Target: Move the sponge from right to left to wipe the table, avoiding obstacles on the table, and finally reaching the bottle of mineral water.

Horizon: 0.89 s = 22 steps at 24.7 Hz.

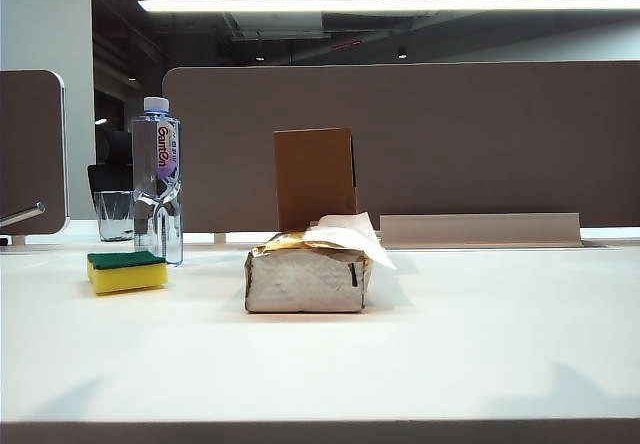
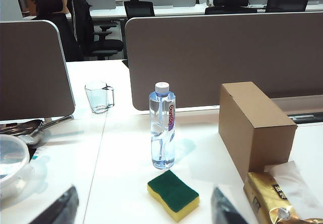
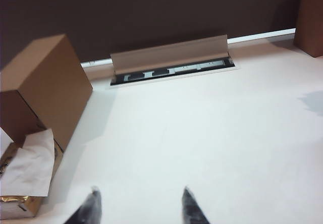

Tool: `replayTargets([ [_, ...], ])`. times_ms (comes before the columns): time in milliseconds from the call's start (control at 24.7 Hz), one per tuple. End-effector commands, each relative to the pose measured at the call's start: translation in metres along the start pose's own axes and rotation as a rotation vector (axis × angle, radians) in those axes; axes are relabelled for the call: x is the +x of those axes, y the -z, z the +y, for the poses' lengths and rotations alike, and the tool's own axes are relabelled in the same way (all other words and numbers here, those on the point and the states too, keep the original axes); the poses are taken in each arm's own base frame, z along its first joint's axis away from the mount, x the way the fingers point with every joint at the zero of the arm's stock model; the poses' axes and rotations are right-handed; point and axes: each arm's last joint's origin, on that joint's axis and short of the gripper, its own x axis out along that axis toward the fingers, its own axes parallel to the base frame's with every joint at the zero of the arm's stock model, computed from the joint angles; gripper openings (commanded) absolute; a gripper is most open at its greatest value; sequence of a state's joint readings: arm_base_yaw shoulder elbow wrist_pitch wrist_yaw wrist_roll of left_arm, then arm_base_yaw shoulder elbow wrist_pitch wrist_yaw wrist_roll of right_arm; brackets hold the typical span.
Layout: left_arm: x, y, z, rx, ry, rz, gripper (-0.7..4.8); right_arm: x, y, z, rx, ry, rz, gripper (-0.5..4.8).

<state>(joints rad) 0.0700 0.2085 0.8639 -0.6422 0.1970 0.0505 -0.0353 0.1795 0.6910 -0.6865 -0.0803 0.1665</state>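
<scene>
Lying green side up on the table (image 1: 480, 344), just beside the bottle (image 1: 157, 179), well ahead of and between the left fingers (image 2: 144, 209): the sponge (image 1: 126, 271), seemingly at its goal already. Standing spread wide and empty, those left fingers, both dark tips (image 2: 60, 209) hanging above the table, clear of everything. Hovering parted and empty too, the right fingers (image 3: 139, 206), over bare table, with the cardboard box (image 3: 48, 88) and tissue pack (image 3: 22, 176) off to one side. Judging the wipe as finished, or very nearly. Finishing well probably meaning drawing both arms away high, brushing neither sponge nor bottle, nudging no obstacle.
</scene>
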Motion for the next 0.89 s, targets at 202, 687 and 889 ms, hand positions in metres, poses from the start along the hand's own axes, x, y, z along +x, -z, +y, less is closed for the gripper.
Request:
replayTargets([
  [202, 0.009, 0.034, 0.000, -0.060, 0.001, -0.008, 3.24, 0.005, 0.010, -0.002, 0.018, 0.003, -0.053, 1.83],
  [687, 0.035, 0.082, 0.000, -0.073, 0.011, 0.038, 2.15, 0.028, 0.043, -0.010, 0.043, 0.012, -0.045, 0.19],
  [889, 0.046, 0.100, 0.000, -0.073, 0.011, 0.054, 1.82, 0.036, 0.066, -0.015, 0.083, 0.022, -0.072, -0.04],
])
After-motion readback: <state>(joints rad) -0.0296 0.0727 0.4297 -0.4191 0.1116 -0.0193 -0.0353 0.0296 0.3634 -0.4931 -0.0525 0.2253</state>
